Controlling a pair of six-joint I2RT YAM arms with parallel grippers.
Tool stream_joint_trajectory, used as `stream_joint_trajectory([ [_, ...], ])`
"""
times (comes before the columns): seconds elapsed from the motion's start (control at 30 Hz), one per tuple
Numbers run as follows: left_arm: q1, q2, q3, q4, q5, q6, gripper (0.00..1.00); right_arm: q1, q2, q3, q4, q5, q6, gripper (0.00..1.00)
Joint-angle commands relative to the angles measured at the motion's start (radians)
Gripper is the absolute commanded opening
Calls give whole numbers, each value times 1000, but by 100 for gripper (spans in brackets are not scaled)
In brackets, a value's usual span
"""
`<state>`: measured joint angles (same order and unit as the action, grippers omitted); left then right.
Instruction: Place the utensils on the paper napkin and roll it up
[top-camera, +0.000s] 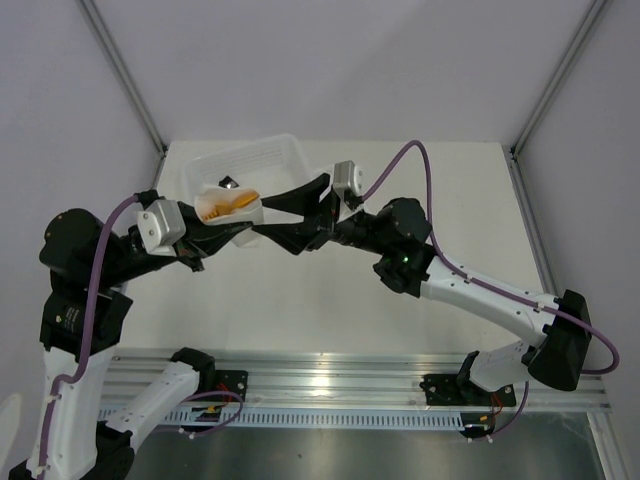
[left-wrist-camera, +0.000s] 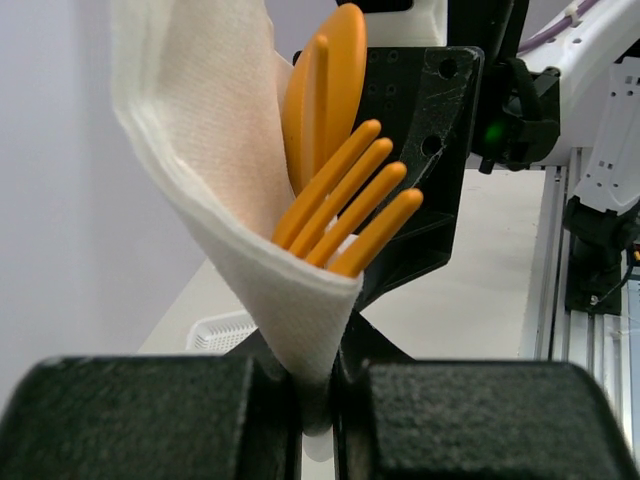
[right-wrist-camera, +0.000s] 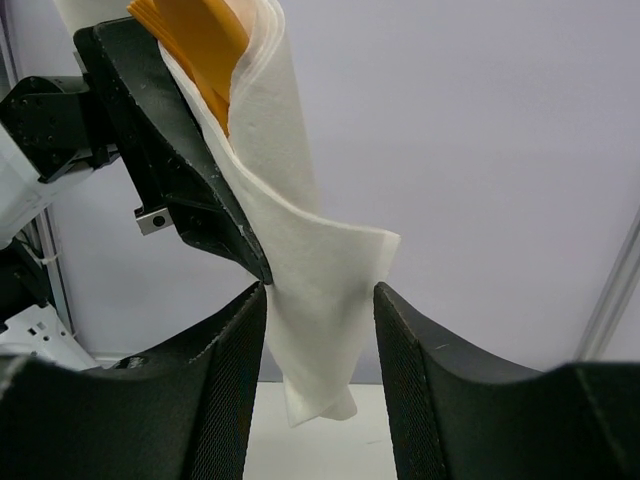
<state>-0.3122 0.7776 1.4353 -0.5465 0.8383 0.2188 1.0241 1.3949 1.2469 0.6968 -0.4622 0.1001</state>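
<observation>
Table: pale top, with a white tray at its far side. Both arms reach in over the middle and meet in the air in front of the tray.

Left gripper: clamped tight on the lower end of the paper napkin, holding it up off the table as a cone-like wrap. We note the sheet is folded round, with one side open.

Right gripper: jaws spread apart, one on each side of the napkin's loose hanging corner. From its own camera we see no pinch on the paper.

Utensils: orange, tucked inside the wrap, with fork tines and a rounded spoon bowl poking out of the top. We see none on the table.

Our read: placing is done. Rolling is in hand but only partly done, since the free flap hangs slack. As we judge it, the next move calls for the right jaws to take that flap and carry it round the bundle while the left lets go and then grips anew, lest the utensils slip out of the open side.
</observation>
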Motion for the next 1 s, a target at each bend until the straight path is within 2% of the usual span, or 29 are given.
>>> stream_joint_trajectory([
  [0.0, -7, -5, 14, 8, 88, 2, 1, -4, -33, 0, 6, -56, -16, 51],
  [0.1, -7, -5, 16, 17, 97, -9, 1, -5, -34, -1, 9, -84, -8, 49],
  [0.3, -7, 0, 19, 25, 91, -18, 1, -5, -31, -7, 36, -124, 19, 37],
  [0.57, -7, 0, 13, 39, 102, -29, 1, -4, -11, 5, 64, -194, 38, 33],
  [0.7, -7, 0, 7, 43, 119, -36, 1, -6, 0, 14, 70, -236, 44, 27],
  [0.97, -7, -5, 5, 43, 139, -38, 1, -7, 0, 16, 73, -303, 33, 0],
])
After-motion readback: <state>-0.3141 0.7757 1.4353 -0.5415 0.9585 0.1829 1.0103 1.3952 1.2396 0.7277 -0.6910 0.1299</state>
